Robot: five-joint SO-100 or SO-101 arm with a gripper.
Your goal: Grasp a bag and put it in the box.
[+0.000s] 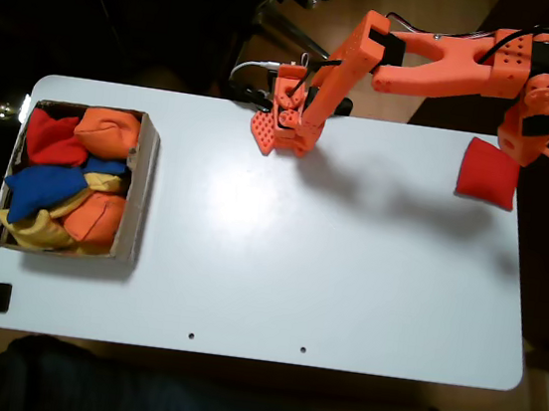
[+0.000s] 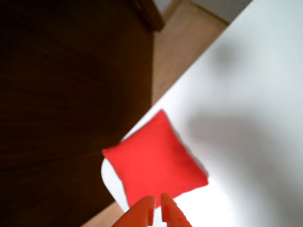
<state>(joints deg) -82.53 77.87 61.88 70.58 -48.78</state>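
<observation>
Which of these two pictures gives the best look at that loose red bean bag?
The wrist view: the bag is large there, its square pillow shape plain, lying at the table's rounded corner. In the fixed view the bag is small, at the table's far right corner near the arm's gripper, far from the box.

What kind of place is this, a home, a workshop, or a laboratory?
Probably a home or hobby room, not a factory: a small white table stands on a wooden floor, with an orange arm and its claw, a red bag and a cardboard box of bean bags.
</observation>
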